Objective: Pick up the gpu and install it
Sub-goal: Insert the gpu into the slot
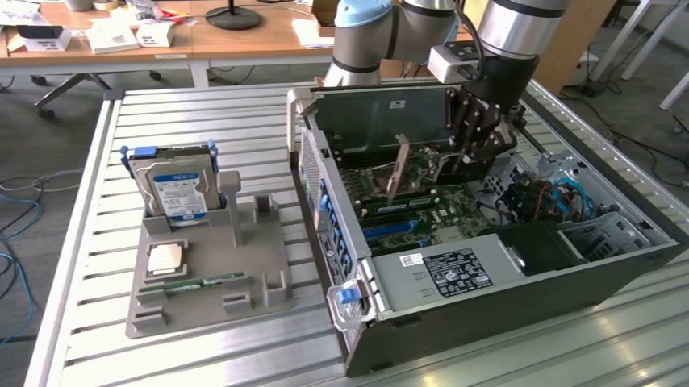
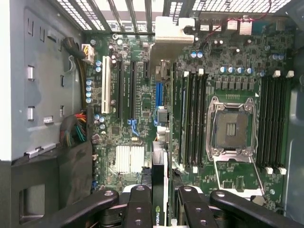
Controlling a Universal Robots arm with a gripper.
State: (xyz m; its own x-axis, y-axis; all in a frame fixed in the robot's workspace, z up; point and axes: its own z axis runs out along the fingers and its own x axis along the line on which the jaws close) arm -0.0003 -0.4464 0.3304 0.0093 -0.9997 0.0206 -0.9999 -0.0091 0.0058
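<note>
Half-closed, your hand (image 2: 164, 191) clamps the gpu (image 2: 159, 164) edge-on; its long axis runs away from the hand, along the blue slot (image 2: 159, 95).

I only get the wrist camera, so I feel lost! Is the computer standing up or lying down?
Observer: Lying on its side, open face up, the computer case rests on a slatted metal table.
Operator: Where am I holding the gpu?
Observer: The gripper hangs down inside the case from an arm standing behind it.
Operator: Anything else on the table?
Observer: A grey holder at the exterior view's left, with a blue-labelled hard drive standing in it.
</note>
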